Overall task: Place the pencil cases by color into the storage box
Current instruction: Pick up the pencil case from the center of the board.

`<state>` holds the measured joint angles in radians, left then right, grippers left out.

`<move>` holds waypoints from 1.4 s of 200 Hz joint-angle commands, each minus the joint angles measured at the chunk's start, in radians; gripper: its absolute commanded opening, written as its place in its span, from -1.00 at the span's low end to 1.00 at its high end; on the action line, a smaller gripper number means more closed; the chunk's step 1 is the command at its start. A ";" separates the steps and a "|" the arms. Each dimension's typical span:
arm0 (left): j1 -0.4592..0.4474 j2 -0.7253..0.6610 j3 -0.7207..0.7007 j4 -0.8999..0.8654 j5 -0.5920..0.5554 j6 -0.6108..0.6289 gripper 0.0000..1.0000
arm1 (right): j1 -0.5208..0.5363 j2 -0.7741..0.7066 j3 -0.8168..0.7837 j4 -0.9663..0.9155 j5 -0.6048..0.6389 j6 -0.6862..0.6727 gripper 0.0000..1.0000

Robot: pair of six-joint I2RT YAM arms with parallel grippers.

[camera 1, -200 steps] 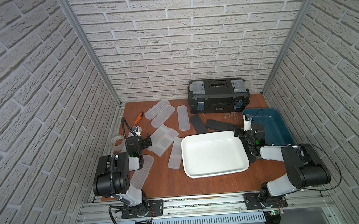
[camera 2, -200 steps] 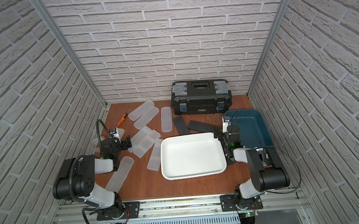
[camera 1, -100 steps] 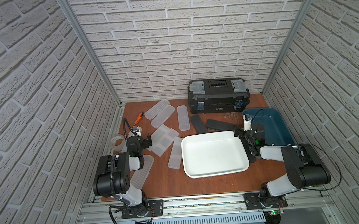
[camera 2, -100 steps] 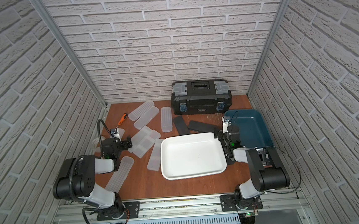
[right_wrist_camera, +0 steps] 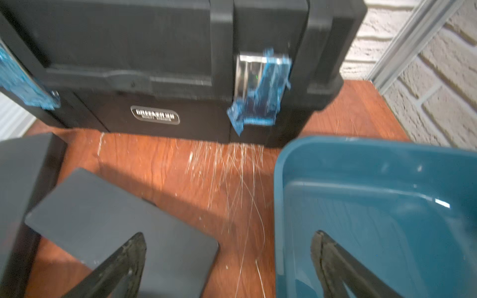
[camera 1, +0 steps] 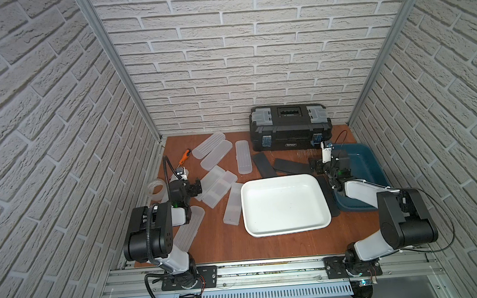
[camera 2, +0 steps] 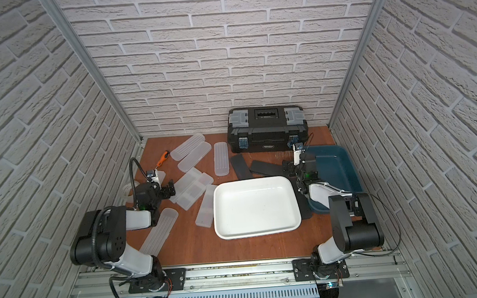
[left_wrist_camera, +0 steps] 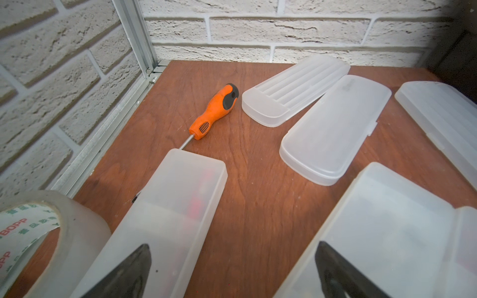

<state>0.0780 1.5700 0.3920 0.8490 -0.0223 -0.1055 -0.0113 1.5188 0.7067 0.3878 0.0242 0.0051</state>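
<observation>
In both top views the left pincer stands spread wide at the left of the table, gripping nothing. The frosted cases cluster just to its right, and one more lies under its forearm. The right pincer is also spread and unloaded at centre right, between the black cases on its left and the teal tray on its right. The white tray fills mid-frame; open wood lies below it toward the rail, while the toolbox shuts off the upper edge. In the left wrist view the fingers sit far apart at the bottom edge. One is over a square-ended case beside the tape roll at lower left, the other over a second case at lower right, with bare wood between them. The screwdriver lies upper centre. The right wrist view, slightly blurred, has one finger over a black case at lower left and one over the teal tray's rim at lower right, with scratched wood running up to the toolbox. Only the right arm has shifted since a second ago.
</observation>
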 commanded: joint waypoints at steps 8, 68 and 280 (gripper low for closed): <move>-0.009 -0.055 0.068 -0.109 -0.032 0.008 0.97 | -0.004 0.007 0.037 -0.186 0.009 0.016 1.00; -0.019 -0.126 0.408 -0.726 -0.038 -0.137 0.96 | 0.000 -0.055 0.200 -0.541 0.036 0.155 0.91; -0.268 -0.265 0.740 -1.643 0.103 -0.225 0.97 | 0.514 -0.514 0.265 -0.717 -0.125 0.205 0.86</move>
<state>-0.1379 1.3174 1.1774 -0.7513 0.0490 -0.2943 0.4919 1.0374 0.9855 -0.4042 -0.0582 0.2268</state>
